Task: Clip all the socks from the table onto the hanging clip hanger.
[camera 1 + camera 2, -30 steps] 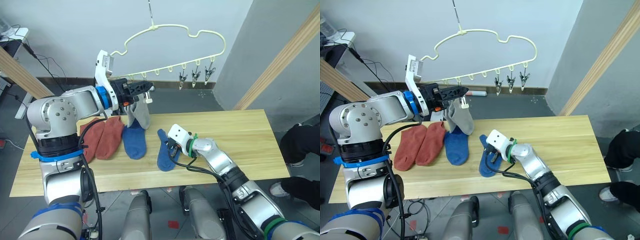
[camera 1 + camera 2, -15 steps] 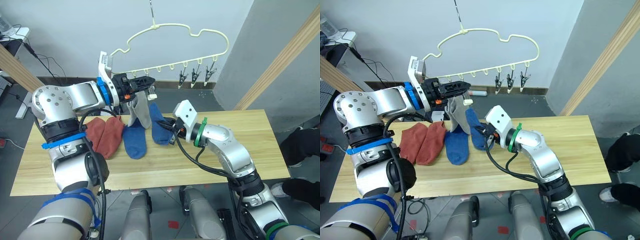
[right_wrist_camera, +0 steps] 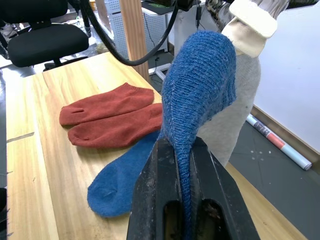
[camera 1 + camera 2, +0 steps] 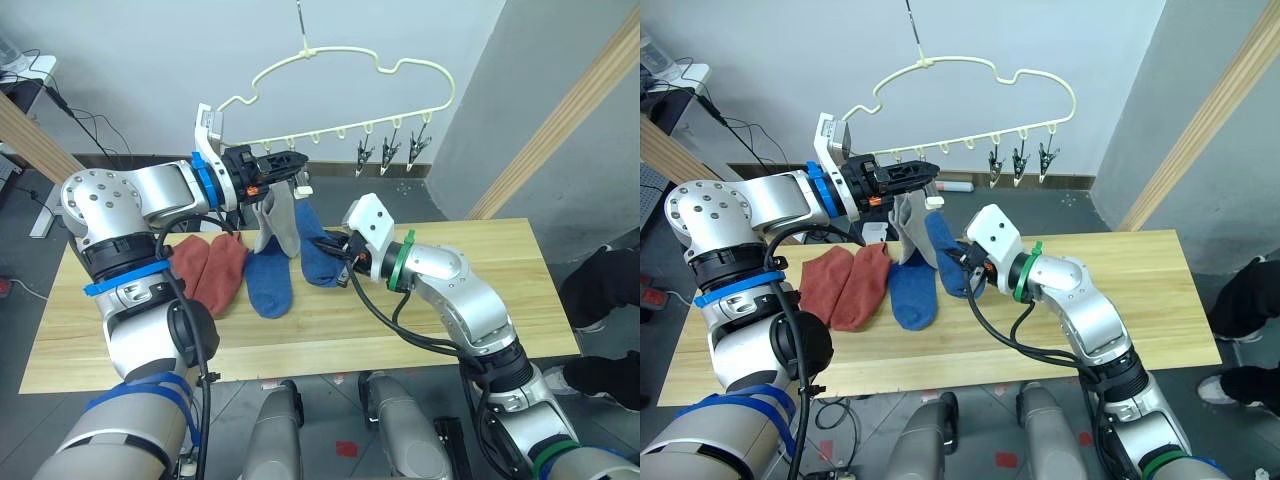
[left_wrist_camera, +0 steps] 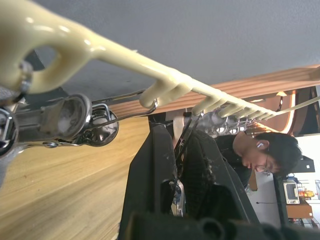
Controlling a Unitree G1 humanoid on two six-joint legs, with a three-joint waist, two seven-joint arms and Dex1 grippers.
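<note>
The pale yellow clip hanger (image 4: 352, 62) hangs above the table (image 4: 480, 270). My left gripper (image 4: 290, 164) is up at the left end of its bar, shut on a silver clip (image 5: 178, 192). Light grey socks (image 4: 278, 225) hang overlapping just below it. My right gripper (image 4: 340, 254) is shut on a blue sock (image 4: 316, 245) and holds it up off the table, right beside the grey ones. On the table lie another blue sock (image 4: 268, 284) and two rust-red socks (image 4: 208, 275). Three free clips (image 4: 392, 154) hang at the bar's right end.
A person (image 4: 600, 290) is at the table's right end. Slanted wooden beams (image 4: 560, 120) rise at the back right and far left. An office chair (image 3: 45, 40) shows in the right wrist view. The table's right half is bare wood.
My right gripper has lifted the blue sock off the table and carried it up and left, beside the hanging grey socks. The left gripper has stayed at the hanger's clip.
</note>
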